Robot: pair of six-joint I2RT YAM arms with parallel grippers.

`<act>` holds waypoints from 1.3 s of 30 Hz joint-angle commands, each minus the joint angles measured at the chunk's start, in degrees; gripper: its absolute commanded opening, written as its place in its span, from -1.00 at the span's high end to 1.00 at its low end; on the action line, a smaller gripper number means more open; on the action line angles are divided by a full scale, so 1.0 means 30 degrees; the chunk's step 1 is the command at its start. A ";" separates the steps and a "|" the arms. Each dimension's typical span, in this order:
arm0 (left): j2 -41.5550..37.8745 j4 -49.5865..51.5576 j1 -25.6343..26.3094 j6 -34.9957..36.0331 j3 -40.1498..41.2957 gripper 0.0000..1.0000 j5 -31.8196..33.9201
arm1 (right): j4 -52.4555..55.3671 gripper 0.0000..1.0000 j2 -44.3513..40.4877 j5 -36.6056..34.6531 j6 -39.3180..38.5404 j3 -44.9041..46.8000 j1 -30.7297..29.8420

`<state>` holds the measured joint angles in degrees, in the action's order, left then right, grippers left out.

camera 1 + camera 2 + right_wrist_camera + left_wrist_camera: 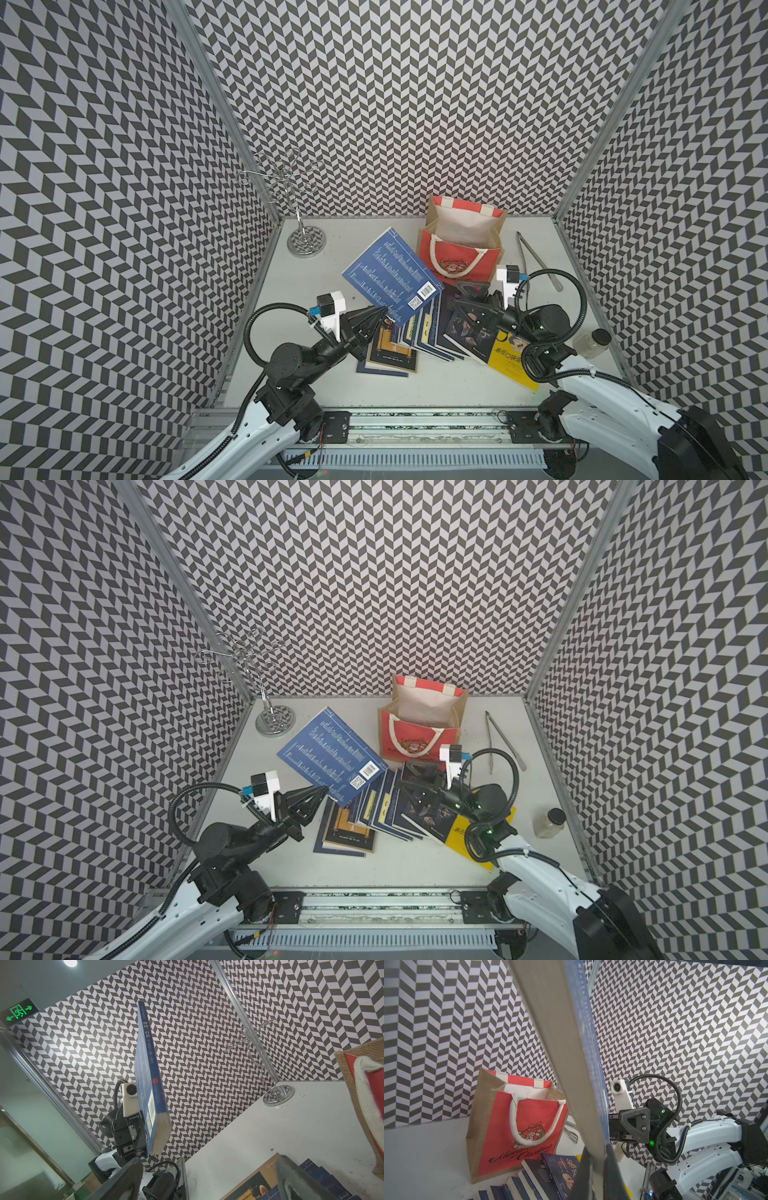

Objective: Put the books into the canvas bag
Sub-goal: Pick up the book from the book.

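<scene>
Take the back wall as twelve o'clock on the counter (324, 386). Your left hand (382, 311) is clamped tight on one low corner of a blue paperback (390, 274), close to its barcode. The book is clear of the counter and stands steeply on edge, its free end rising toward twelve o'clock from the hand. In the right wrist view its spine (150, 1068) shows white lettering, and nothing else is touching it.

The canvas bag (457, 251) stands upright toward one o'clock, near the back wall. Its mouth is open, its red front faces you, and one white rope handle (438, 262) droops over that front. You can see only its pale lining inside. The lifted book hangs at about eight o'clock from the bag, beside it and not over the mouth.

The other books (419, 332) lie fanned out flat at the counter's centre. A tan-and-black one (392, 349) sits at the nine o'clock end and a bright yellow one (511, 361) at the four o'clock end.

Your right hand (461, 299) has its fingers spread wide apart with nothing between them. It sits above a dark-covered book (469, 332), just on the six o'clock side of the bag. It does not touch that cover.

A chrome wire stand (305, 241) occupies the eleven o'clock corner. Metal tongs (536, 259) lie at two o'clock and a small jar (592, 343) at four o'clock.
</scene>
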<state>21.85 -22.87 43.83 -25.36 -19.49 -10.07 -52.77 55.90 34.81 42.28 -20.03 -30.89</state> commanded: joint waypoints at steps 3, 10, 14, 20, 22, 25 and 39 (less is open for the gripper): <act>-0.0075 -0.2570 -0.0029 -0.0673 0.0523 1.00 0.1192 | -0.3948 -0.98 0.1280 -0.0432 0.1681 -0.0447 -0.1098; 0.0410 -0.4197 -0.0027 -0.1162 0.1271 1.00 0.1706 | -0.5838 -0.99 0.3283 -0.1086 0.1988 -0.1598 -0.3221; 0.0599 -0.4757 -0.0036 -0.1409 0.1534 1.00 0.1674 | -0.7743 -1.00 0.5047 -0.1353 0.2724 -0.2245 -0.4006; 0.0509 -0.5432 -0.0021 -0.2000 0.2170 1.00 0.1777 | -0.9455 -0.94 0.7419 -0.1363 0.3491 -0.4061 -0.4749; 0.0532 -0.5485 -0.0018 -0.2088 0.2262 1.00 0.1751 | -1.0125 -0.89 0.8161 -0.1273 0.3781 -0.4594 -0.4946; 0.0356 -0.5512 -0.0019 -0.2200 0.2501 1.00 0.1916 | -1.0851 -0.66 0.8935 -0.1165 0.4241 -0.5221 -0.5231; -0.0493 -0.4989 -0.0020 -0.1911 0.2961 1.00 0.2800 | -1.0733 0.96 1.0182 -0.1946 0.4899 -0.5749 -0.5989</act>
<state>20.82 -35.11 43.83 -31.16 -10.87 -3.07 -82.21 86.48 29.04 55.72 -35.51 -48.51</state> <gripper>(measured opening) 0.057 0.075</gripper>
